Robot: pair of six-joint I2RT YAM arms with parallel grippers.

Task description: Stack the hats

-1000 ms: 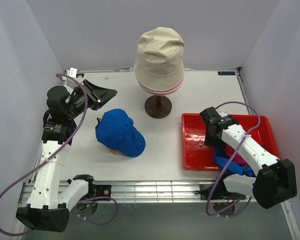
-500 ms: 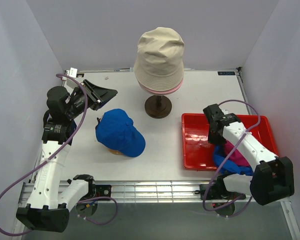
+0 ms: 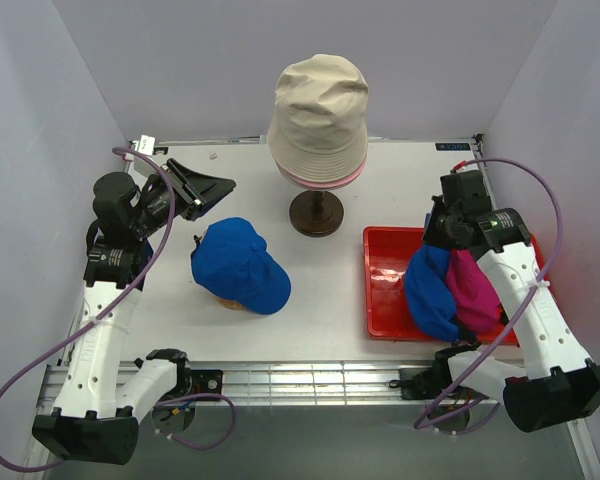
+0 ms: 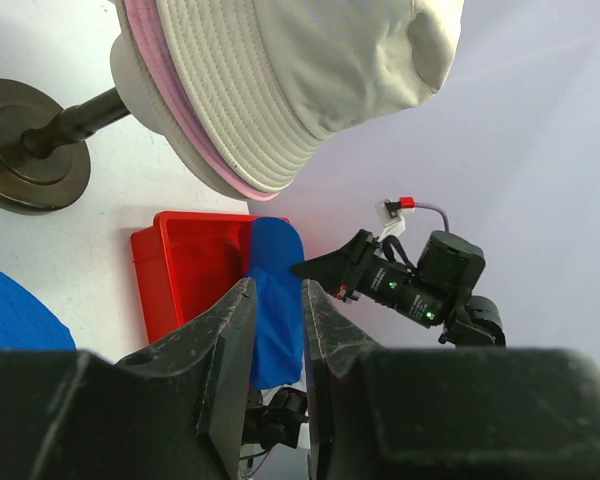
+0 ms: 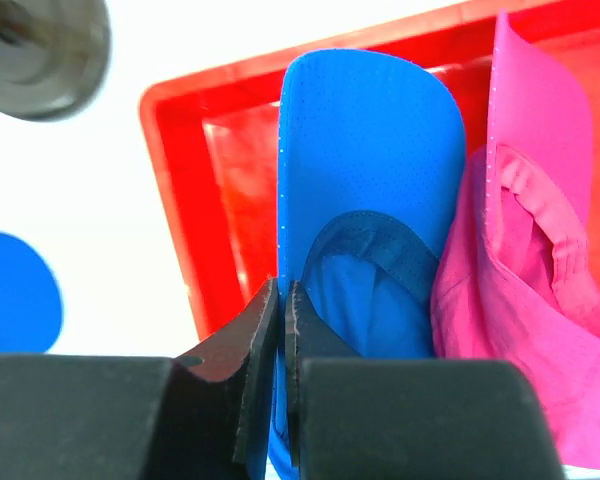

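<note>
Blue cap is pinched right at its edge by the right fingers, which are squeezed fully together on the fabric. It hangs brim-up over the red tray. A magenta cap dangles pressed against its side. Honestly can't tell if that one is caught in the pinch too or just tagging along.

Left fingers sit partway open with nothing in them, held up over the far left of the surface, well apart from every hat.

The tray is glossy red plastic, rectangular with a raised rim, and the left end of its floor is bare. The blue cap hangs over the middle, the magenta one over the right half. Whether their lower ends touch the floor, no idea.

Off the tray, the other blue cap sits domed on the surface between the two arms, with something tan peeking out at its near edge. At the back, a beige bucket hat, soft and wrinkly with a stitched brim, sits over a pink bucket hat, so only the pink brim shows underneath. Both are up on a dark round-footed stand.
</note>
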